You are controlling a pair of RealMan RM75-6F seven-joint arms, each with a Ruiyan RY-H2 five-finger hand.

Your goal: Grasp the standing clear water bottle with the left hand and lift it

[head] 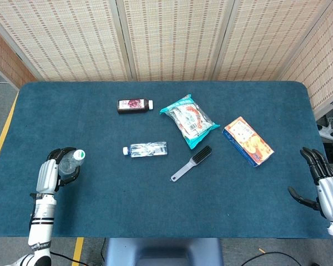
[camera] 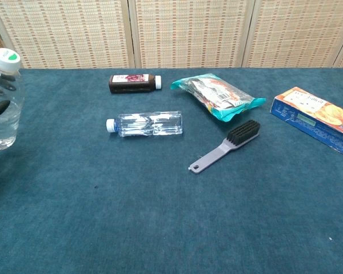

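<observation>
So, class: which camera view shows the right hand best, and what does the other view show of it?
The head view: the right hand sits at the table's right edge, fingers spread, holding nothing. The chest view doesn't show it at all.

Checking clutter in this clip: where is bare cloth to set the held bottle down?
The left hand holds the clear round water bottle. Bare blue table cloth spans the near edge below the grey brush and the lying clear square bottle. The far left corner beside the dark juice bottle is bare too. The middle is crowded.
</observation>
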